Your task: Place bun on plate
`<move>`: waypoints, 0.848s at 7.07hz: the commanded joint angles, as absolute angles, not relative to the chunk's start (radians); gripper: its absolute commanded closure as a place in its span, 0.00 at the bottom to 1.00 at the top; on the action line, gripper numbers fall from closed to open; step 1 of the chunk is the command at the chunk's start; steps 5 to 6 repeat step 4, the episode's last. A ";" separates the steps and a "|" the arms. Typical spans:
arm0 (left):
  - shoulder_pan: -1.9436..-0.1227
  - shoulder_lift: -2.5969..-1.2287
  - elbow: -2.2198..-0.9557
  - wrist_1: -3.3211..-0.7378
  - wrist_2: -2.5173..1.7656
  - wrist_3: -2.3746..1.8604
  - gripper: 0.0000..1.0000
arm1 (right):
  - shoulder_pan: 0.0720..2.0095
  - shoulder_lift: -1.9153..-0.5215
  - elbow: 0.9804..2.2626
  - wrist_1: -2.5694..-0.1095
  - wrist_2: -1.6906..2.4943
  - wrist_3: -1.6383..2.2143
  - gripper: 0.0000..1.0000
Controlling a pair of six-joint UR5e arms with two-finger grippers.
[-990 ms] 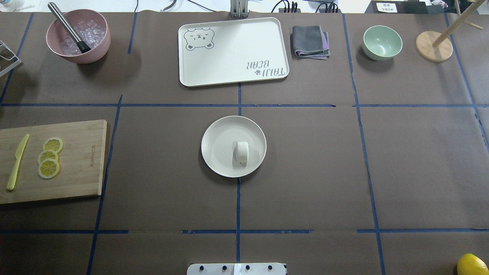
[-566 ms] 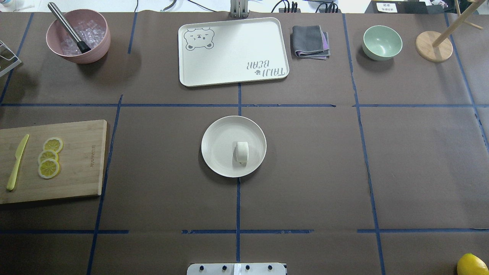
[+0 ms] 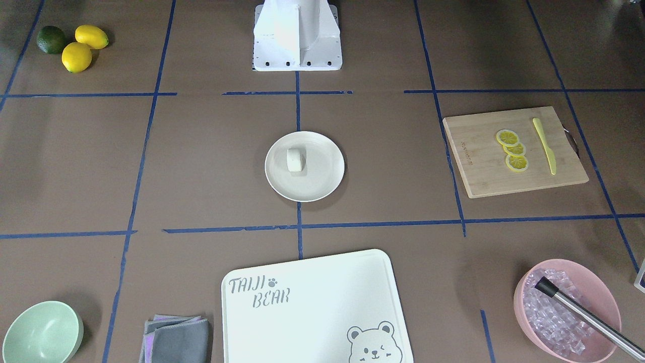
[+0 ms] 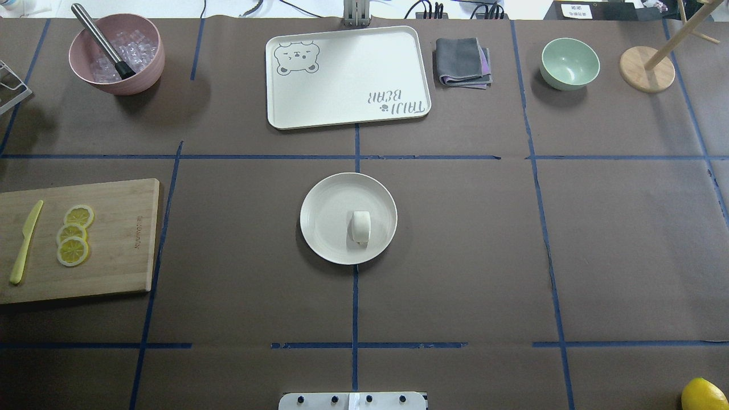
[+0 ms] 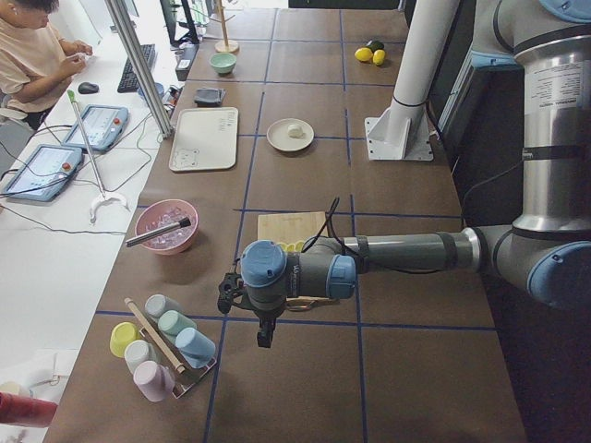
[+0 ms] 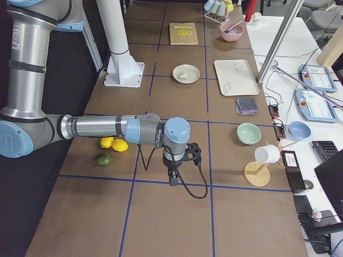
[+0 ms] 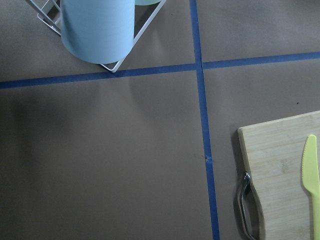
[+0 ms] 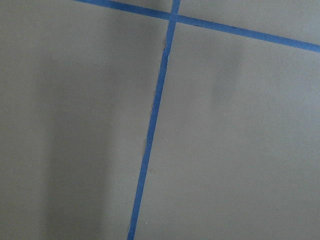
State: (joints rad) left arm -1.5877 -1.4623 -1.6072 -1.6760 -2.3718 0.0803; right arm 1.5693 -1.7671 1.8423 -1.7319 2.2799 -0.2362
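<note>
The small white bun (image 4: 360, 226) lies on the round cream plate (image 4: 322, 219) at the table's middle, a little right of the plate's centre. From the front, the bun (image 3: 296, 159) rests on the plate (image 3: 322, 176) nearer the robot's base. Neither gripper appears in the overhead or front view. The left gripper (image 5: 264, 338) hangs over the table's left end, near the cup rack, far from the plate. The right gripper (image 6: 172, 180) hangs over the right end, near the lemons. Whether either is open or shut, I cannot tell. Nothing is seen in either one.
A bear-printed tray (image 4: 347, 77), grey cloth (image 4: 462, 61), mint bowl (image 4: 569, 62) and pink bowl of ice (image 4: 117, 54) line the far side. A cutting board (image 4: 114, 245) with lemon slices and a knife lies left. A cup rack (image 5: 166, 346) stands at the left end.
</note>
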 commanded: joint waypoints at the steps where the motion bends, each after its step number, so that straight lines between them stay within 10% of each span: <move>1: -1.588 -1.463 -1.605 -1.672 -2.337 0.083 0.00 | 1.569 -1.767 1.841 -1.732 2.284 -0.238 0.00; 6: -1.588 -1.453 -1.606 -1.671 -2.326 0.083 0.00 | 1.569 -1.767 1.829 -1.732 2.287 -0.239 0.00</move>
